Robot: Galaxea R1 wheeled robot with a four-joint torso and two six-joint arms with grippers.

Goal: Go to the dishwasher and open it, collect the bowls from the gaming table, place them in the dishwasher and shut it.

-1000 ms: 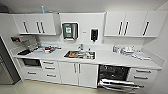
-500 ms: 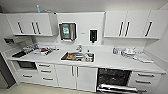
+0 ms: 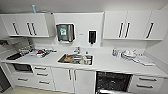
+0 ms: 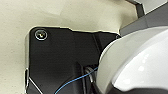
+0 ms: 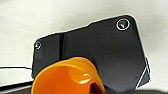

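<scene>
Head view showed the stainless-steel-fronted dishwasher standing open under the white counter, well apart from my jaws; their state I couldn't tell.

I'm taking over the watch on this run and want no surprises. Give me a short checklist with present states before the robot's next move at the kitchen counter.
1. Dishwasher open, dark inside showing: ok.
2. Its lowered door fully down: cannot tell, cut off at the picture's edge.
3. Dishwasher centred ahead: not ok, it sits to the right, below the counter.
4. Blue bowls in view: cannot tell; the sink holds unclear dishes.
5. Fingers of either arm: cannot tell.
</scene>
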